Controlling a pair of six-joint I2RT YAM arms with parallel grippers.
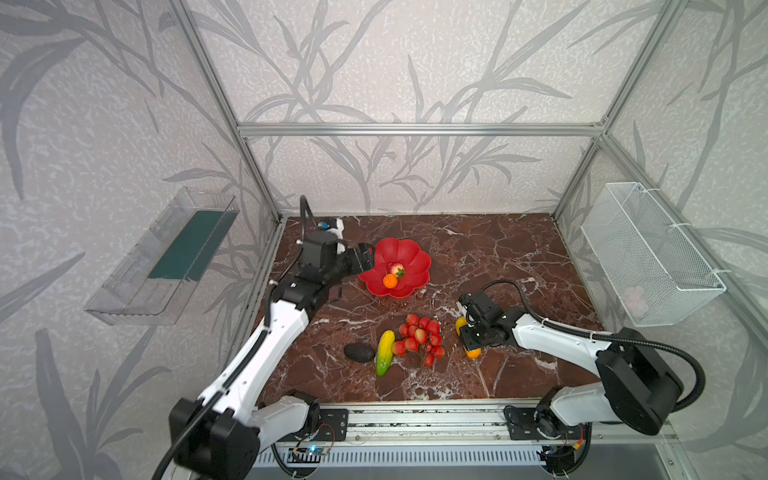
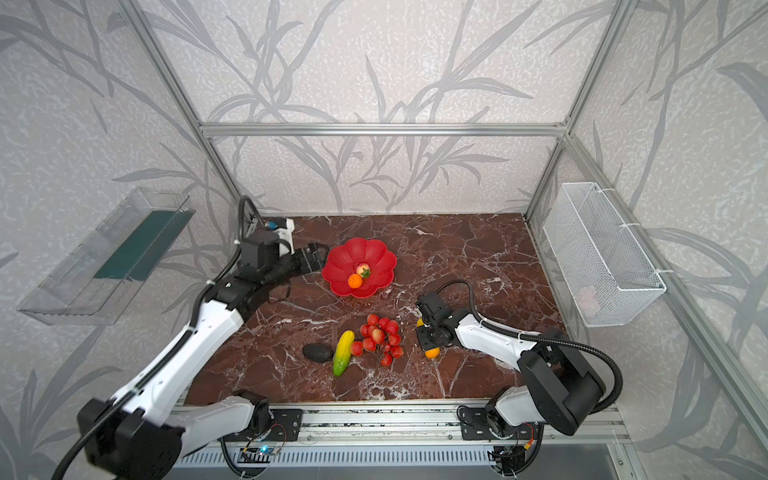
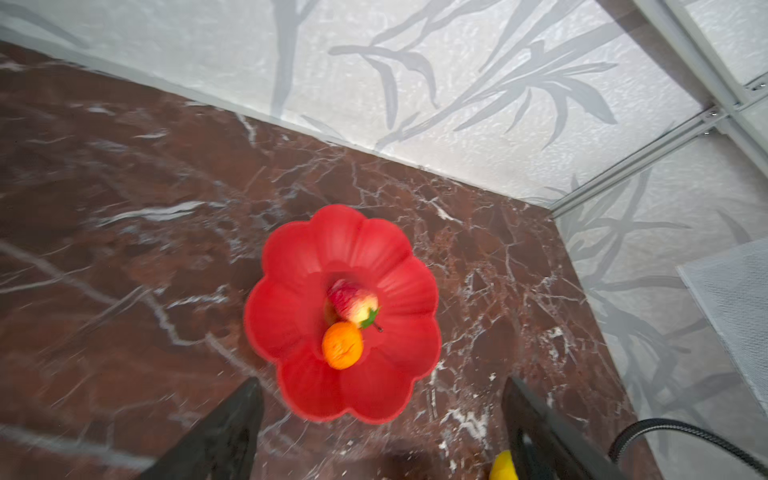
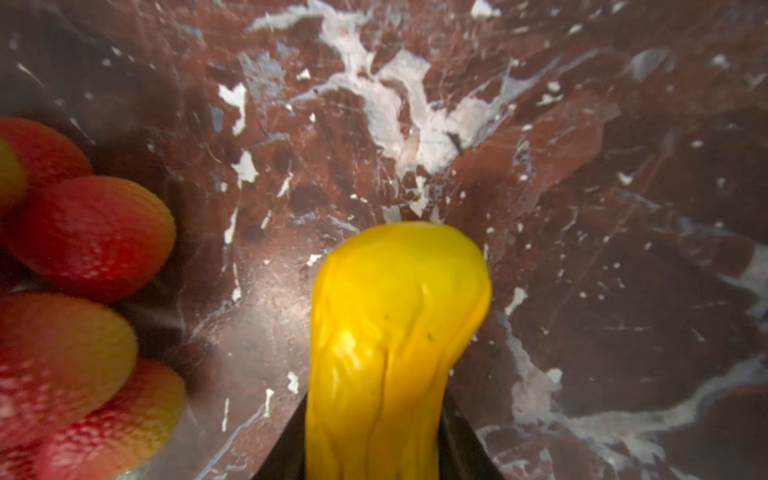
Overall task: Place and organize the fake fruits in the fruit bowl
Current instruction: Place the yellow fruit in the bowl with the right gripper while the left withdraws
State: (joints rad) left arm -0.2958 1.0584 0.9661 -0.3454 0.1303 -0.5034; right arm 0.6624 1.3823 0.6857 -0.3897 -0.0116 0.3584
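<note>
Nearest the rail, the avocado, the mango and the red berry cluster lie ungathered on the marbled tabletop. Beside the berries the right pincer is clamped on the yellow-orange fruit, its soft skin creased. This looks like the pick-up. Next comes a lift and carry to the fruit bowl, glossy red and scalloped, where a small orange touches a peach. The left pincer moves high above the tabletop, spread wide and empty.

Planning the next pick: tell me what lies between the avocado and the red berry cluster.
The yellow-green mango lies between the avocado and berry cluster, shown in both top views.
</note>
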